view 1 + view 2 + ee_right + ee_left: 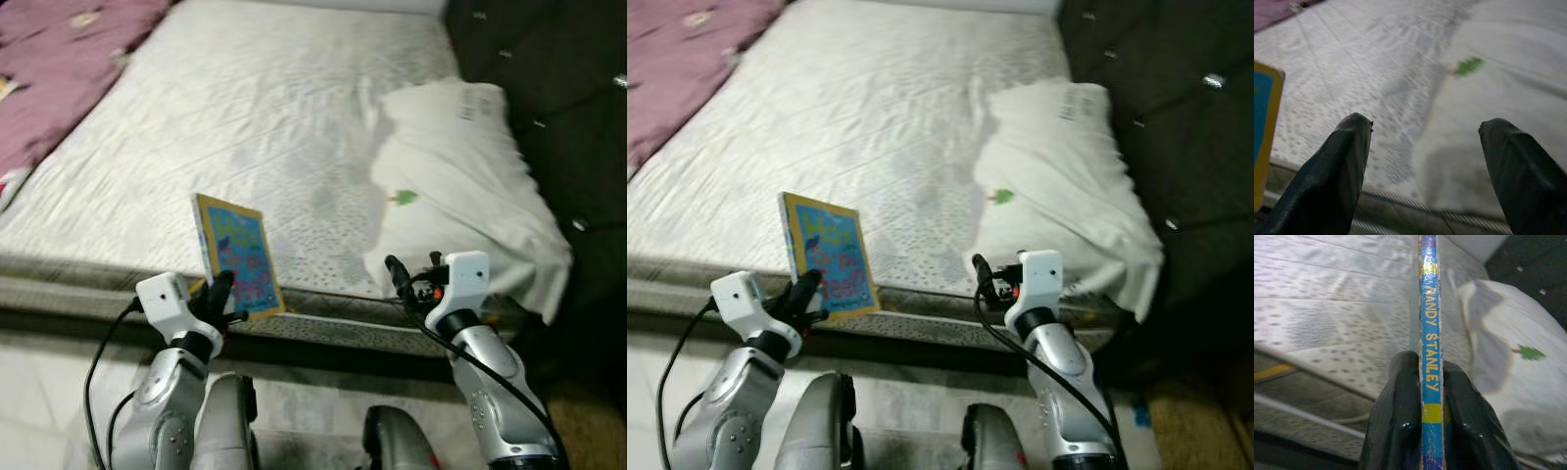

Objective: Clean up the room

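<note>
Nearest to me, my left gripper (221,294) is clamped on the lower edge of a thin blue picture book with a yellow border (240,253). In the left wrist view both black fingers (1396,426) press flat against the book's covers, with the blue spine, lettered "MANDY STANLEY" in yellow, standing between them. I hold the book upright, slightly tilted, above the near edge of the bed, cover facing me.

My right gripper (396,274) hovers at the same near edge, to the right of the book and apart from it. Its fingers are spread wide with nothing between them, as the right wrist view confirms.

Beyond both grippers lies the white speckled mattress (245,117). A white pillow with a small green mark (460,176) rests on its right side, just ahead of the right gripper. A mauve blanket (59,69) covers the far left corner. A dark tufted headboard (549,88) rises along the right
</note>
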You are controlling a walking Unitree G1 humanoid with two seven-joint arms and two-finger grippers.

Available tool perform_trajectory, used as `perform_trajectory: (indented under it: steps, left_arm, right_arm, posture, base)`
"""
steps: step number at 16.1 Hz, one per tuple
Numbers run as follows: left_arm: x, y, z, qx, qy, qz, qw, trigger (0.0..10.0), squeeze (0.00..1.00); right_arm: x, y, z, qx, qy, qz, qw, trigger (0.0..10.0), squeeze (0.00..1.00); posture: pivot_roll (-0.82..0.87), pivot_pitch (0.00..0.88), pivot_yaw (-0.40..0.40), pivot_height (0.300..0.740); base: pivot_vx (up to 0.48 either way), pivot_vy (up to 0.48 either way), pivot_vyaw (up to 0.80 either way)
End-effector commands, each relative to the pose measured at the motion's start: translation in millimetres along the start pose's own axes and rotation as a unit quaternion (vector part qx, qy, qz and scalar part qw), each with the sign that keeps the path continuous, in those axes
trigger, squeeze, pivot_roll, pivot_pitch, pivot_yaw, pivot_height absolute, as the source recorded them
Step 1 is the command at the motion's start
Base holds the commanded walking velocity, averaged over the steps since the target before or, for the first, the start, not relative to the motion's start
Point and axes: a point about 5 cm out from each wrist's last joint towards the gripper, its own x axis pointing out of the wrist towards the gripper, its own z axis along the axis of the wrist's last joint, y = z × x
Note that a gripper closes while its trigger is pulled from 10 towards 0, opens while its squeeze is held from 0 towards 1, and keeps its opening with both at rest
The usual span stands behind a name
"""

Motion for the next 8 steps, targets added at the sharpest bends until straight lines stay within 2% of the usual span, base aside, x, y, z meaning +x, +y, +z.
perform_trajectory:
  steps: [1,6,8]
  left_arm:
    - [0.3,-8.2,6.2,-0.005,-0.020,-0.015,1.000,10.0,0.00]
    - [0.9,-9.1,5.4,-0.006,-0.020,-0.021,1.000,10.0,0.00]
    - [1.1,-10.0,5.2,-0.007,-0.020,-0.025,0.999,10.0,0.00]
  right_arm:
    - [-2.0,-1.0,-0.9,-0.002,0.002,-0.001,1.000,10.0,0.00]
    - [-1.5,-0.4,-2.0,-0.005,0.004,-0.001,1.000,10.0,0.00]
    - [-1.7,-0.4,-2.1,-0.005,0.004,-0.001,1.000,10.0,0.00]
  posture:
    - [-0.01,0.189,-0.030,0.619]
    - [-0.01,0.191,-0.026,0.619]
    - [-0.01,0.192,-0.027,0.619]
  base:
    - [0.000,0.000,0.00]
    - [0.301,0.000,0.00]
    - [0.480,0.000,0.00]
